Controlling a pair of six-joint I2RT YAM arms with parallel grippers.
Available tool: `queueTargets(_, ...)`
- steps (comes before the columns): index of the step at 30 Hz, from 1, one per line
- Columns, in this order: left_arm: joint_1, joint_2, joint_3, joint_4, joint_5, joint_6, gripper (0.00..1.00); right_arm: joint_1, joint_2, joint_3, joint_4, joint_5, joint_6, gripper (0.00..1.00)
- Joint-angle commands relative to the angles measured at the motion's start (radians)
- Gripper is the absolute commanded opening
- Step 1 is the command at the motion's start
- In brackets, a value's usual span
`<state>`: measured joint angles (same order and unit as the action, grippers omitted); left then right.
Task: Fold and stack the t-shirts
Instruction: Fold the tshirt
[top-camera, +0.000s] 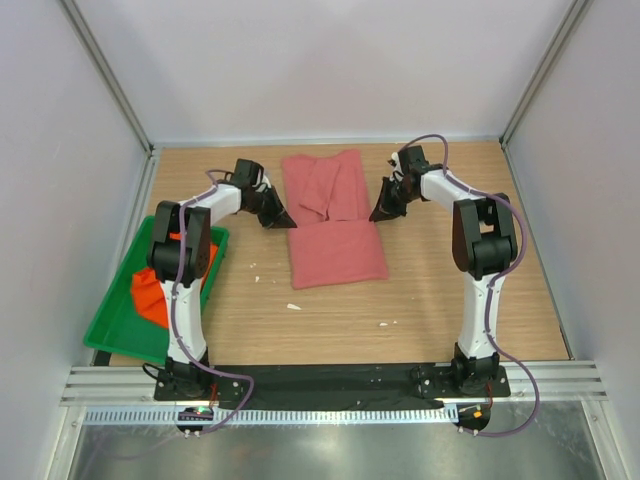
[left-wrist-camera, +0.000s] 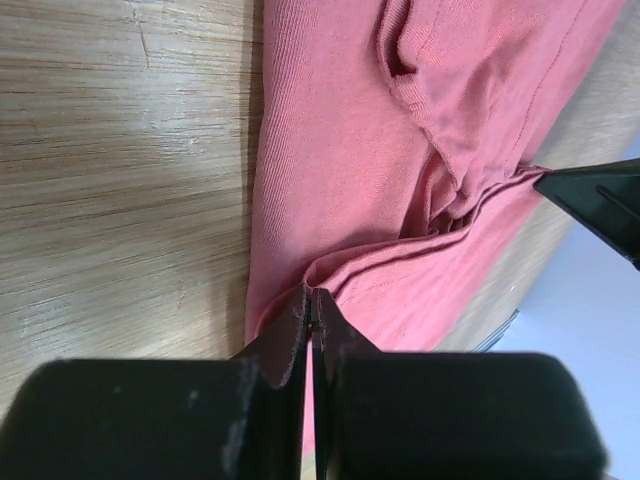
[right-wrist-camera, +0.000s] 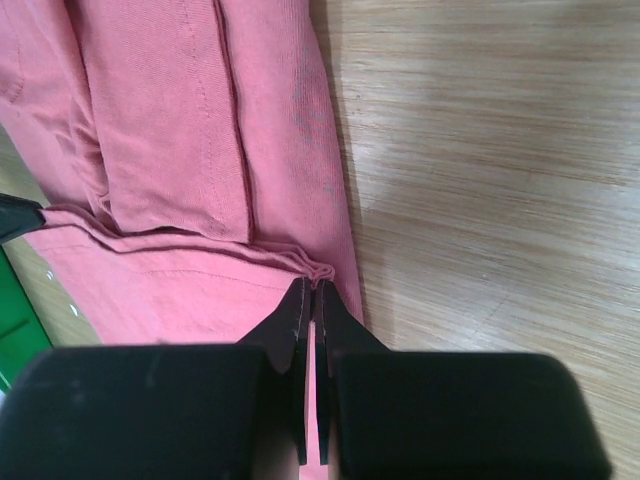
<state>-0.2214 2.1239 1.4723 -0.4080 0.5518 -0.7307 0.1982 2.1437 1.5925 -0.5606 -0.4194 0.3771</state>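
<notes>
Noted pink t-shirt (top-camera: 335, 225) flat on counter (top-camera: 440, 300) right of green tray (top-camera: 108, 335), orange t-shirt (top-camera: 148, 292) inside that tray, left claw (left-wrist-camera: 312, 300) and right claw (right-wrist-camera: 312, 290) pinching pink t-shirt's opposite side edges, likely for an even fold.

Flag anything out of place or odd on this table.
A few small white scraps lie loose on the table near the pink shirt. The orange shirt sits crumpled, unfolded, in the green tray. Nothing looks torn or spilled.
</notes>
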Motion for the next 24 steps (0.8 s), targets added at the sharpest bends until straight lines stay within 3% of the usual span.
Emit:
queueTargets(1,-0.003,-0.067,0.028,0.005,0.019,-0.003,0.00,0.006,-0.076,0.034,-0.001,0.025,0.020,0.01)
queueTargets(13,-0.001,-0.124,0.107,-0.068,0.027,0.007,0.00,0.006,-0.179,-0.006,0.024,-0.007,0.103,0.01)
queueTargets(24,0.031,-0.041,0.171,-0.106,0.019,0.030,0.00,0.003,-0.076,0.102,0.007,0.008,0.092,0.01)
